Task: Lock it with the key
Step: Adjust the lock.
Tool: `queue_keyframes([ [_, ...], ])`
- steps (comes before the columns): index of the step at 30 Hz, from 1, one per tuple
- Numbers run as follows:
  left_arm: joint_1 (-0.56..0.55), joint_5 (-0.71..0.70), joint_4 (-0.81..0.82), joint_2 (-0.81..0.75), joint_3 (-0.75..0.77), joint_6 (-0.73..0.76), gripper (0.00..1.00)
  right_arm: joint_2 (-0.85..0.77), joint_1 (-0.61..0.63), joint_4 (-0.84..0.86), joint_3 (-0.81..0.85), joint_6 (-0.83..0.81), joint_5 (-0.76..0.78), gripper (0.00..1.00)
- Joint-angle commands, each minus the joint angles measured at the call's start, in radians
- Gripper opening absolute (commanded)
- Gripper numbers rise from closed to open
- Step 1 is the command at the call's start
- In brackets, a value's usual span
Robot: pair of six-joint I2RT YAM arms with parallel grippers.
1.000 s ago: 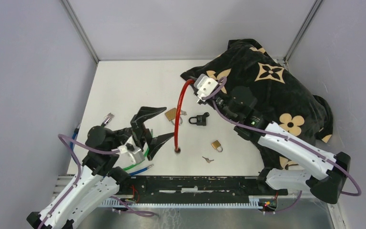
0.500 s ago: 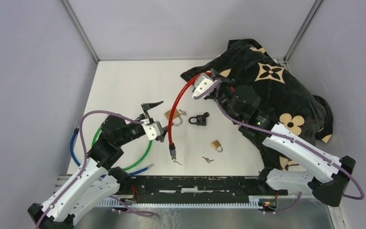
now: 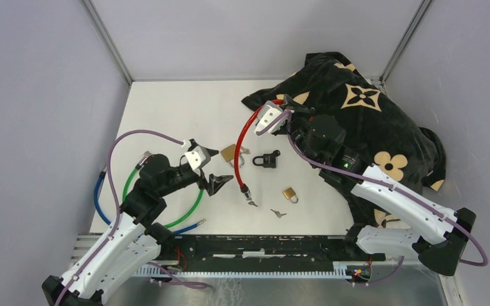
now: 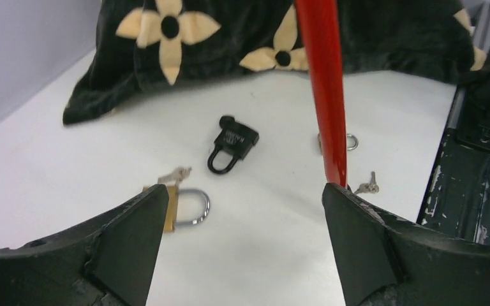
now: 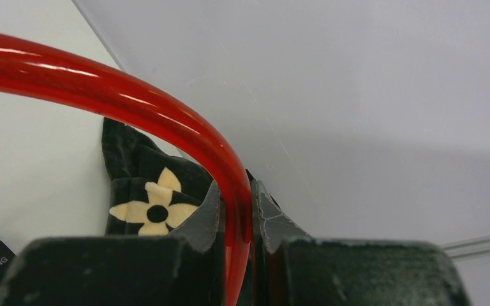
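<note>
The red cable lock (image 3: 240, 143) hangs from the right gripper, its lower end above the white table (image 3: 166, 121). The right gripper (image 3: 279, 109) is clamped on its upper stretch and, I judge, should hold it rigid while the left gripper (image 3: 212, 169), jaws wide apart and empty, goes for the lower end. That end sits just right of the left fingertips, and the small key (image 3: 252, 203) at its tip lies a little beyond the jaws, so the approach wants to shift over and pinch the key's flat head squarely, not the cable.
</note>
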Motion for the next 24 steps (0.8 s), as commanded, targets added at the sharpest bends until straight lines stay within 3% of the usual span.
queue_keyframes([
  [1,0.056,0.012,-0.003,-0.084,-0.092,-0.135,0.97,-0.019,0.003,0.030,0.058,-0.011,0.028,0.00],
  [4,0.059,0.131,0.112,-0.157,-0.147,-0.174,0.99,-0.018,0.003,0.021,0.059,-0.003,0.012,0.00],
  [8,0.057,-0.039,0.273,-0.024,-0.161,-0.309,1.00,-0.016,0.002,0.024,0.058,0.023,-0.032,0.00],
  [10,0.058,-0.055,0.321,0.039,-0.165,-0.333,0.96,-0.011,0.003,0.020,0.061,0.032,-0.042,0.00],
  [13,0.058,-0.011,0.380,0.057,-0.201,-0.337,0.76,-0.011,0.003,0.020,0.061,0.051,-0.066,0.00],
  [16,0.058,-0.079,0.346,0.072,-0.218,-0.352,0.52,-0.014,0.003,0.020,0.063,0.072,-0.094,0.00],
  [20,0.059,-0.051,0.356,0.049,-0.251,-0.362,0.36,-0.014,0.003,0.020,0.065,0.093,-0.125,0.00],
  [23,0.058,-0.053,0.394,0.066,-0.259,-0.428,0.07,-0.009,0.003,0.018,0.074,0.131,-0.153,0.00],
  [24,0.058,-0.047,0.403,0.068,-0.261,-0.446,0.02,-0.008,0.003,0.016,0.078,0.145,-0.161,0.00],
])
